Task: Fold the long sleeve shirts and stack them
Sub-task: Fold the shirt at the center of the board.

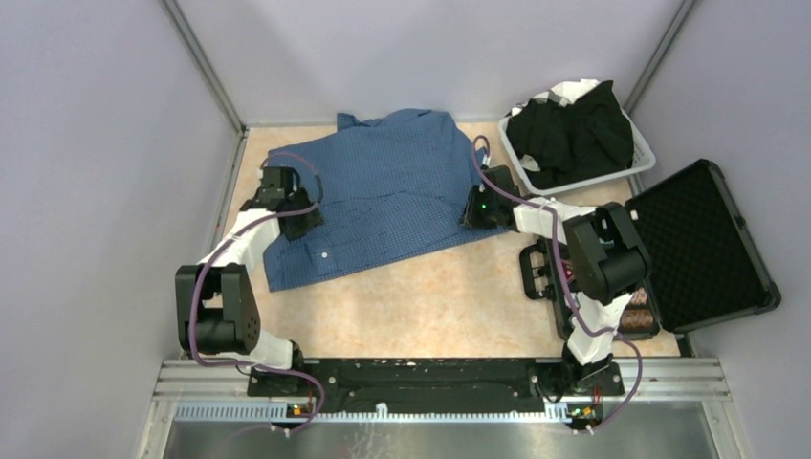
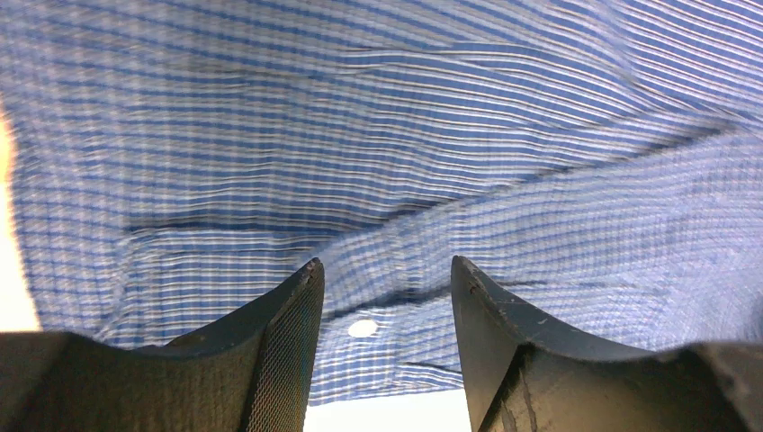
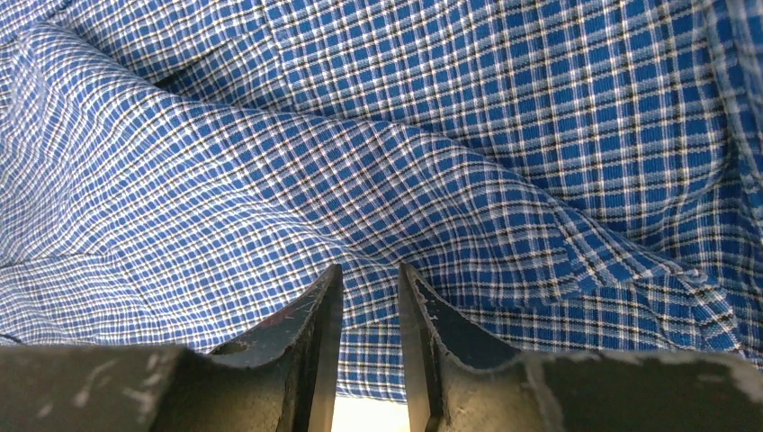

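Note:
The blue fine-checked long sleeve shirt [image 1: 383, 186] lies spread on the tan table, collar toward the right. My left gripper [image 1: 302, 222] is over its left edge. In the left wrist view that gripper [image 2: 382, 270] stands open, its fingers wide apart above the cloth [image 2: 405, 135], with a small white button [image 2: 363, 328] showing between them. My right gripper [image 1: 475, 207] is at the shirt's right edge. Up close its jaws [image 3: 369, 270] stand a narrow gap apart, tips against a raised fold of the checked cloth [image 3: 405, 135]. Black shirts [image 1: 574, 134] are heaped in a basket.
A white basket [image 1: 585, 182] stands at the back right. A black hard case [image 1: 703, 244] with foam lining lies open at the right, beside my right arm. Walls close in on the left, back and right. Bare tan table [image 1: 430, 296] shows in front of the shirt.

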